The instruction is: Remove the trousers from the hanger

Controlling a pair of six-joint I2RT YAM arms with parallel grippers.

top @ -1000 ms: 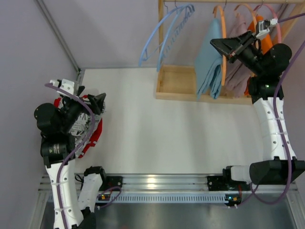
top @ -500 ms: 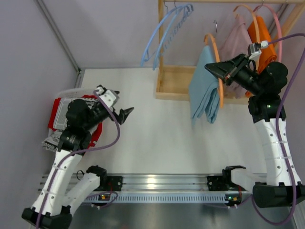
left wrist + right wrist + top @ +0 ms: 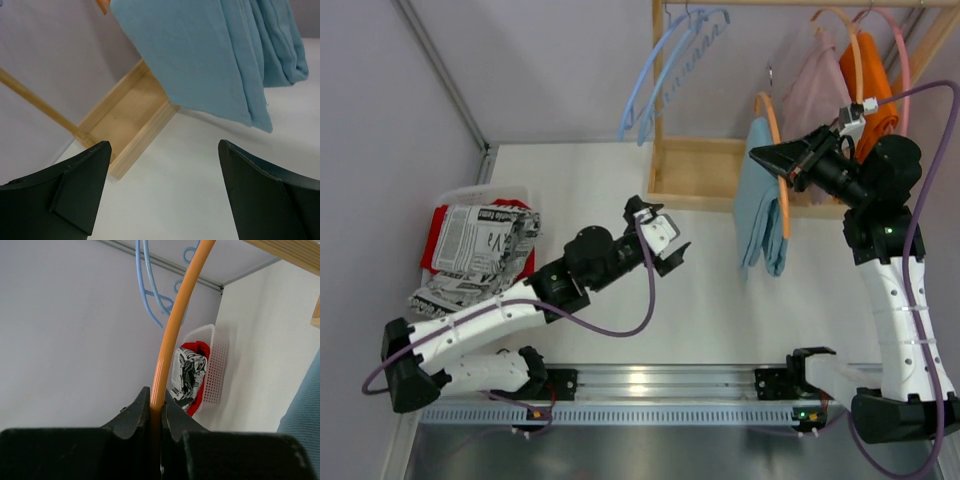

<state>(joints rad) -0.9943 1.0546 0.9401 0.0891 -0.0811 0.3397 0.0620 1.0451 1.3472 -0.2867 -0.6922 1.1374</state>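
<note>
Two robot arms share a white table [image 3: 620,330] boxed in by pale lilac walls [image 3: 540,70], with a metal rail [image 3: 660,383] along the bottom edge of the overhead frame. A wooden rack [image 3: 692,178] stands at upper centre, its base tray on the tabletop.

At centre right, the light blue trousers [image 3: 760,205] hang folded over an orange hanger [image 3: 783,190]. The right gripper [image 3: 765,158] is clamped on that hanger's rim. Behind it, at upper right, dusty mauve trousers [image 3: 815,90] and orange trousers [image 3: 875,75] hang on the rack. Empty blue hangers [image 3: 665,70] dangle at upper centre.

At left, a white basket [image 3: 470,192] holds the black-printed white trousers [image 3: 485,245], lying on top of the red trousers [image 3: 433,248]. The left gripper [image 3: 670,258] reaches out to mid-table with its fingers spread wide and nothing between them, well apart from the blue cloth.

Only the overhead camera takes in both arms and the clothes on the rack. The left wrist camera alone shows the blue cloth's lower edge hanging just above the tabletop at upper right, with the rack's tray at centre left. The right wrist camera alone shows the orange rim pinched tight between the two black fingers [image 3: 137,412]. Far behind them it shows the basket's mesh wall.
</note>
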